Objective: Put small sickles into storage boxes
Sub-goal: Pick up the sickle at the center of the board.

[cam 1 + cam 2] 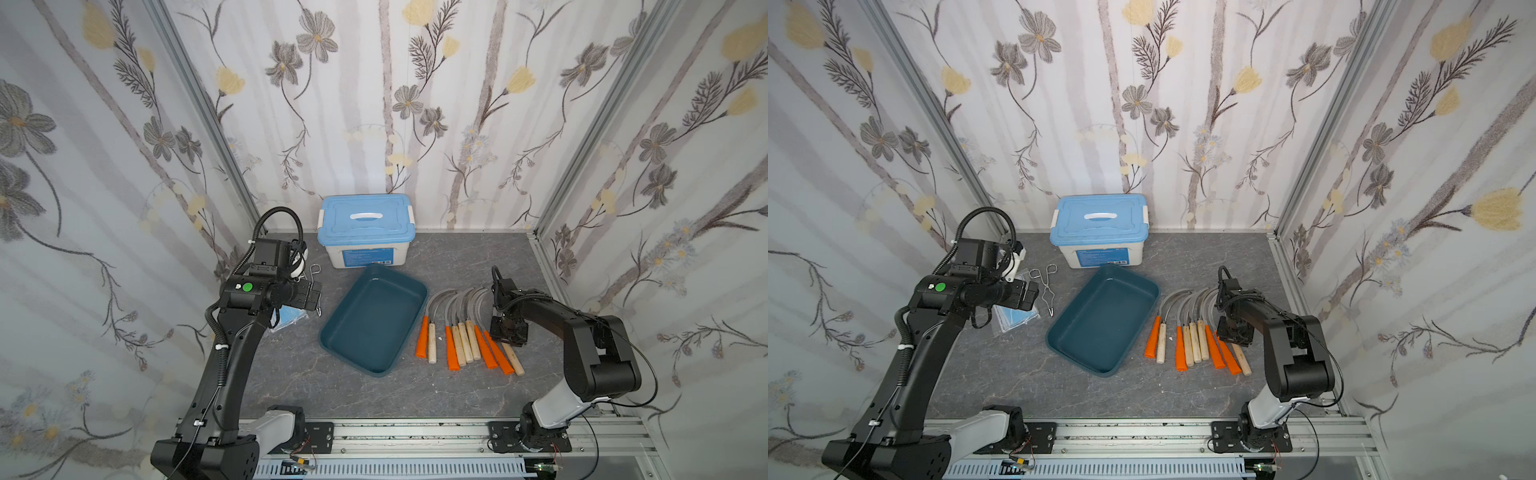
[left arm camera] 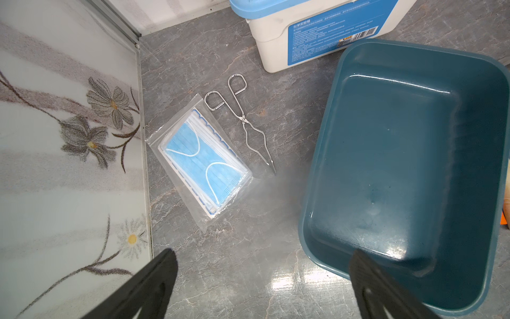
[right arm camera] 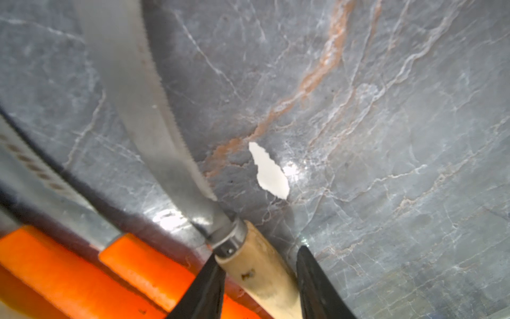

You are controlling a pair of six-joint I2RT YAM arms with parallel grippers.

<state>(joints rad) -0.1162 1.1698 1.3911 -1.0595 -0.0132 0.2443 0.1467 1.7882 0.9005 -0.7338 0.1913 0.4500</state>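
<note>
My right gripper [image 3: 257, 252] sat narrow astride the wooden handle of the end sickle [image 3: 176, 171]; clamped or not, I couldn't tell. My left gripper [image 2: 262, 252] hung wide beside the teal tray [image 2: 414, 152].

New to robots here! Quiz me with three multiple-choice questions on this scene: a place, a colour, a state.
1. Where do the sickles lie, relative to the teal tray? A inside; B beside it; C underneath.
2. The white box's lid is: A red; B light blue; C green.
3. The left gripper is: A open; B shut on tongs; C shut on a sickle.
B: they lie on the table next to the tray. B: the lid is light blue. A: its fingers stand wide apart.
</note>
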